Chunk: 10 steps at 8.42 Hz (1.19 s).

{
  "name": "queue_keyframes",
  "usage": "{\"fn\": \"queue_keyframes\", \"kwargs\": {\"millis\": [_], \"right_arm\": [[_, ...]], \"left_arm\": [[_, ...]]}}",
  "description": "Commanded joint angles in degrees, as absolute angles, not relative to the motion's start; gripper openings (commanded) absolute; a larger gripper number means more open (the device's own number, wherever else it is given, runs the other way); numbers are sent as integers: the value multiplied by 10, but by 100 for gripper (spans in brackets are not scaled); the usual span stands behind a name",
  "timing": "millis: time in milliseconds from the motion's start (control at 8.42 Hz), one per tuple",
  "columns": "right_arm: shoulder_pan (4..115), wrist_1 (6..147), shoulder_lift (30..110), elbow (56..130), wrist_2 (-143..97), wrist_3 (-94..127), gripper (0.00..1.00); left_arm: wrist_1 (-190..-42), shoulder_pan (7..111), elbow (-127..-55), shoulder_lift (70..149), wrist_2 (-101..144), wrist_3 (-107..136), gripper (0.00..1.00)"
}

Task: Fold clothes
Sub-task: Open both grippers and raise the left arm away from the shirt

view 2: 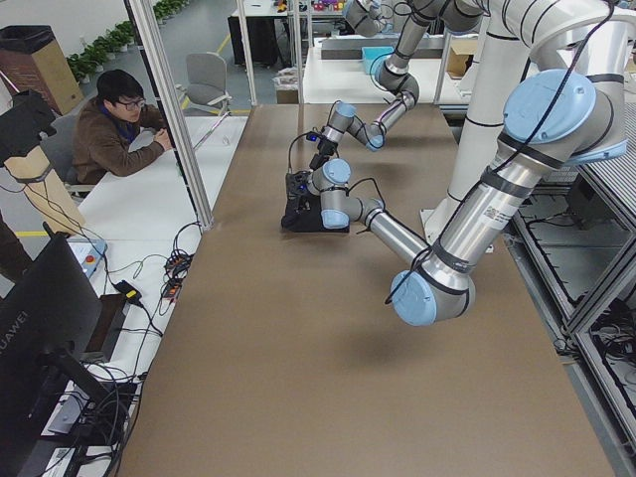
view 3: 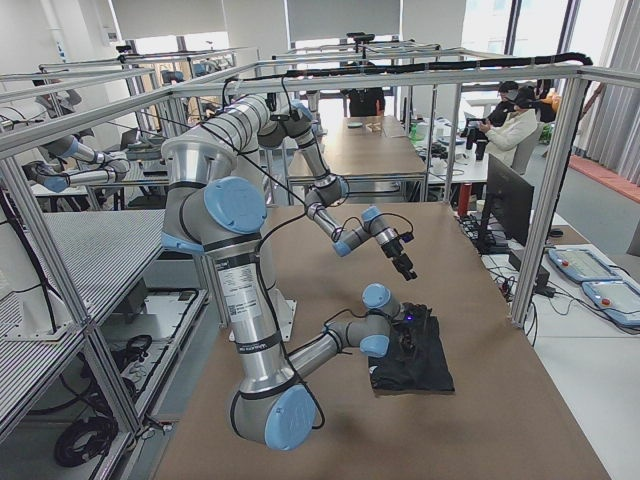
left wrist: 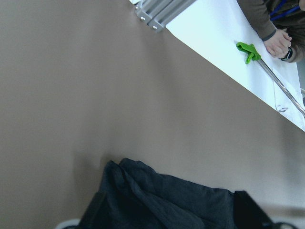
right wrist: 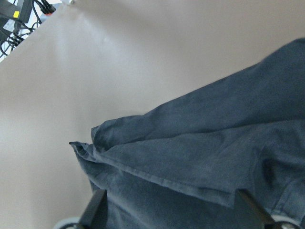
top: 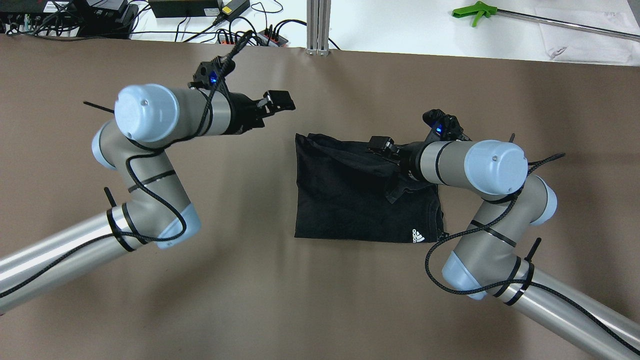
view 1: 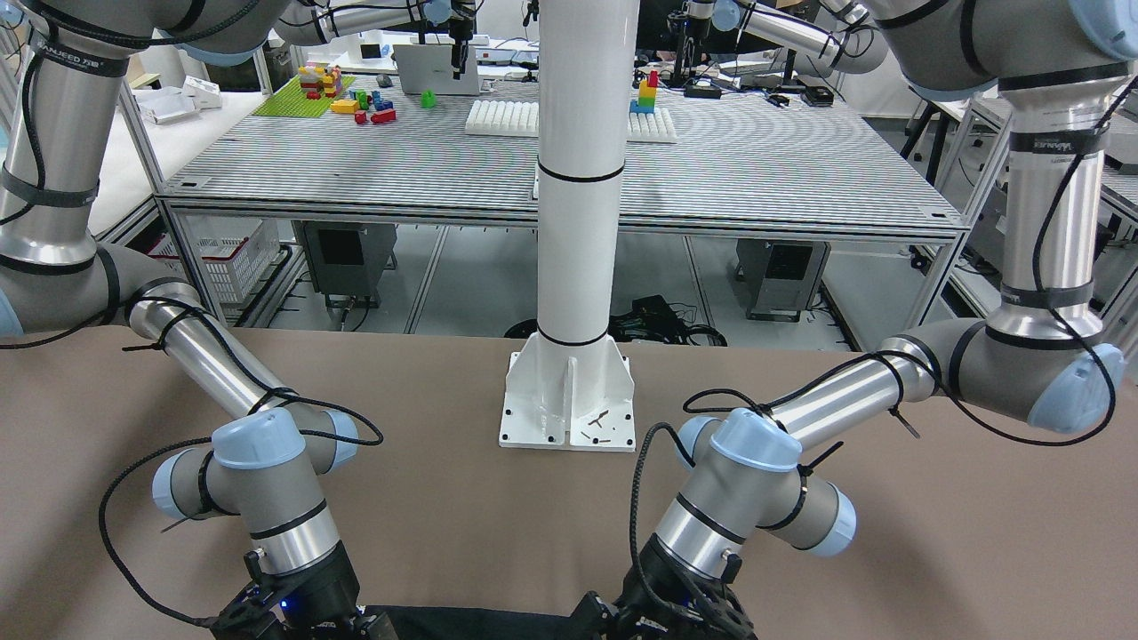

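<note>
The clothes (top: 345,200) are one black garment lying flat and roughly rectangular on the brown table, with a small white logo (top: 418,236) at the near right corner and a loose flap on the right side. My right gripper (top: 381,145) hovers low over the far right edge. In the right wrist view its fingers (right wrist: 93,212) stand wide apart over the rumpled fabric (right wrist: 200,162), gripping nothing. My left gripper (top: 279,101) is raised, off the garment's far left corner, open and empty. The left wrist view shows that corner (left wrist: 157,200) below it.
A green grabber tool (top: 472,11) lies on the white bench beyond the table's far edge, with cables and power strips (top: 200,10) to its left. An aluminium post (top: 318,25) stands there. The white column base (view 1: 569,400) sits near the table's long edge by the grey shelf. A person (view 2: 114,129) sits nearby.
</note>
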<state>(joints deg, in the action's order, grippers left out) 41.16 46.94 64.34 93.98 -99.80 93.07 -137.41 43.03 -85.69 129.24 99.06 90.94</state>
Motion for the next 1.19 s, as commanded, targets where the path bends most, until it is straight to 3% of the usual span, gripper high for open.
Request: {"fn": "queue_keyframes", "kwargs": {"millis": [0,356,832,1069], "right_arm": [[377,629,599,974,-1016,885,94],[337,739,556,952,-975,774,94],[316,739,489,813,-942,736,94],[350,744,490,808,-942,667,94]], "left_arm": [[-1372,507,-835,1286,1071,866,94],[-1373,534,-838,1254,1096,834,94],[-1378,534,-839,1235,1097,833,94],[-1375,532,-835,1238,1091,832,94]]}}
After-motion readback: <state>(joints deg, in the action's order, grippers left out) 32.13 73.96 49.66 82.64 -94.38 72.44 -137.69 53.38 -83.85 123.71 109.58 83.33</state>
